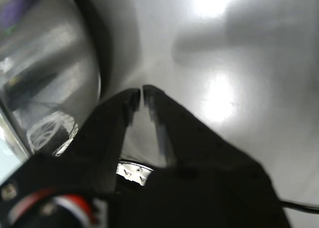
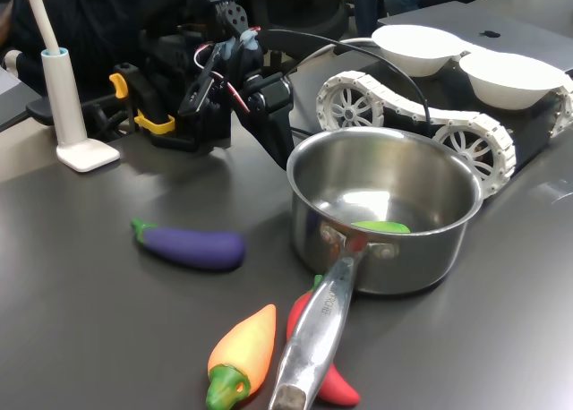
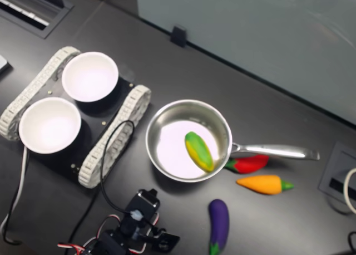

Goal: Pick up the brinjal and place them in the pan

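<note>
Up close, the wrist view shows the gripper [image 1: 142, 91] with its two dark jaws drawn together until the tips nearly touch, nothing caught between them, poised over the bare grey table [image 1: 239, 138]; the curved shiny wall of the pan [image 1: 45, 73] sits just beside it. Next, in the first exterior view, the brinjal [image 2: 191, 246] lies on its side on the table, well apart from the arm [image 2: 235, 79] and near the pan on the first exterior view's left, its green stem cap pointing away from the pan. The pan's long handle [image 2: 315, 338] reaches toward the camera, with an orange-yellow pepper [image 2: 242, 354] and a red chilli [image 2: 324, 365] lying alongside it. A green object [image 2: 380, 226] shows inside the pan. Behind stand two white bowls [image 2: 416, 47] on a tracked base [image 2: 403, 115]. Finally, the second exterior view looks down from above: the brinjal rests below the pan, stem toward the bottom edge, and a green-and-yellow toy [image 3: 199, 151] lies inside the pan against its wall.
</note>
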Robot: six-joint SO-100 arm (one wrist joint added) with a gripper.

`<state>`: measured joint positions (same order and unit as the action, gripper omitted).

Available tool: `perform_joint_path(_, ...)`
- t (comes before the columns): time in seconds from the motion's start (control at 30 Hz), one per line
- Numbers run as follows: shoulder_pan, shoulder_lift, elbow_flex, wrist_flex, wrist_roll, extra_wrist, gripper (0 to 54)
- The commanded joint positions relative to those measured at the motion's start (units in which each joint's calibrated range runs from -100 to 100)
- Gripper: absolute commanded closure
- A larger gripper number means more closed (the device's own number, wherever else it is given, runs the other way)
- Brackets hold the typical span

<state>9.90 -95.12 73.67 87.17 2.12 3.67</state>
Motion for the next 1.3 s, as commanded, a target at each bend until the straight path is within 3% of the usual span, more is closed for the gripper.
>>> perform_joint_path(0.0,-0.50,-0.41,-1.02,-2.35,0.20,-0.56,53.4)
perform_joint_path(0.7,-3.82,-0.41,-1.38,-1.92,2.30,-0.48,53.4)
perform_joint_path(0.97,-4.17,-0.41,-8.29,3.79,2.10,0.19,53.4)
perform_joint_path(1.27,0.08,-0.41,-12.47,5.67,2.88,-0.06,53.4)
